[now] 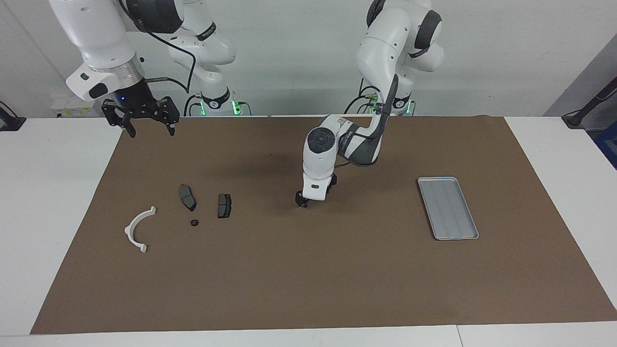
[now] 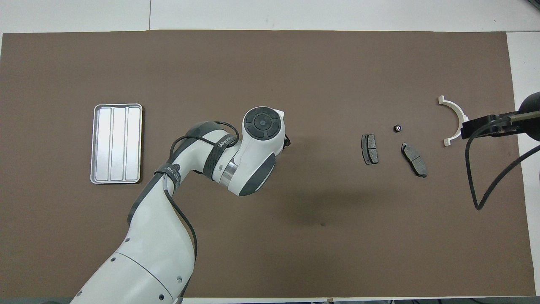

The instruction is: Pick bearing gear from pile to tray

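Note:
The bearing gear (image 1: pixel 194 222) (image 2: pixel 397 128) is a tiny black round piece lying on the brown mat in the pile. Around it lie two dark grey brake pads (image 1: pixel 187 197) (image 1: pixel 224 205) and a white arc bracket (image 1: pixel 137 230) (image 2: pixel 455 116). The silver ridged tray (image 1: pixel 447 207) (image 2: pixel 117 143) lies bare toward the left arm's end. My right gripper (image 1: pixel 147 126) (image 2: pixel 476 126) hangs high and open over the mat's edge beside the bracket, holding nothing. My left gripper (image 1: pixel 316 192) is low over the mat's middle, open and empty, mostly hidden under its wrist.
The brown mat (image 1: pixel 308 279) covers most of the white table. The left arm's forearm (image 2: pixel 160 236) stretches across the mat between the tray and the pile. A black cable (image 2: pixel 485 177) loops under the right wrist.

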Controlling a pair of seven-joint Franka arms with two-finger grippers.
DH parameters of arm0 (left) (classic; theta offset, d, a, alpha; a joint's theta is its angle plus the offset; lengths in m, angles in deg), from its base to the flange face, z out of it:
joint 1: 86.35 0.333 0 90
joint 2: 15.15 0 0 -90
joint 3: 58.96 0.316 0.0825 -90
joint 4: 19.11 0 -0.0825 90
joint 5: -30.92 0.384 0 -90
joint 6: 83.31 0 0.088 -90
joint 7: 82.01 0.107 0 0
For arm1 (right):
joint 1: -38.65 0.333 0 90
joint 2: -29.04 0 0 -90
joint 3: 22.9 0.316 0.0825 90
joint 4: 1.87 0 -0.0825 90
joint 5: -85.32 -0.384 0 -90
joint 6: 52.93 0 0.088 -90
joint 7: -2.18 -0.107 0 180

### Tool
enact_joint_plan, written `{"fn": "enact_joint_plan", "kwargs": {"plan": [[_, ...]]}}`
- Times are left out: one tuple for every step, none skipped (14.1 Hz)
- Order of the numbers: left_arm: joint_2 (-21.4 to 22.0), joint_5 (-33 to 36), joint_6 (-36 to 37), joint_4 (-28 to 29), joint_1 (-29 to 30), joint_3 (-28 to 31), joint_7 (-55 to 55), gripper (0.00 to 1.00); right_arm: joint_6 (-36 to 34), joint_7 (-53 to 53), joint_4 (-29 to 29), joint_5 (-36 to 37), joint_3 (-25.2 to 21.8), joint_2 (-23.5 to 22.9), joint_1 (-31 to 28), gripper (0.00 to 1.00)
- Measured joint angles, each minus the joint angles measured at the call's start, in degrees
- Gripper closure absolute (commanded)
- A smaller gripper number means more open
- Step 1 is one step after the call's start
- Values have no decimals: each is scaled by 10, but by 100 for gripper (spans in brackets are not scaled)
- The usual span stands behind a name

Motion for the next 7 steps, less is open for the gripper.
{"fn": "enact_joint_plan", "kwargs": {"plan": [[1, 0, 0, 1, 0, -1, 0, 1, 0, 0, 0, 0, 0, 0, 0, 0], [2, 0, 0, 3, -1, -2, 0, 3, -2, 0, -1, 0, 0, 0, 0, 0], [3, 0, 0, 5, -1, -3, 0, 6, -5, 0, -2, 0, 0, 0, 0, 0], [5, 0, 0, 7, -2, -3, 0, 9, -9, 0, -3, 0, -1, 0, 0, 0], [6, 0, 0, 10, -4, -3, 0, 13, -11, -1, -3, 0, -2, 1, 0, 0], [9, 0, 0, 12, -5, -3, -1, 18, -11, -4, -4, -1, -4, 1, 0, 0], [12, 0, 0, 15, -6, -3, -1, 27, -11, -12, -4, -5, -6, 1, -1, 0]]}}
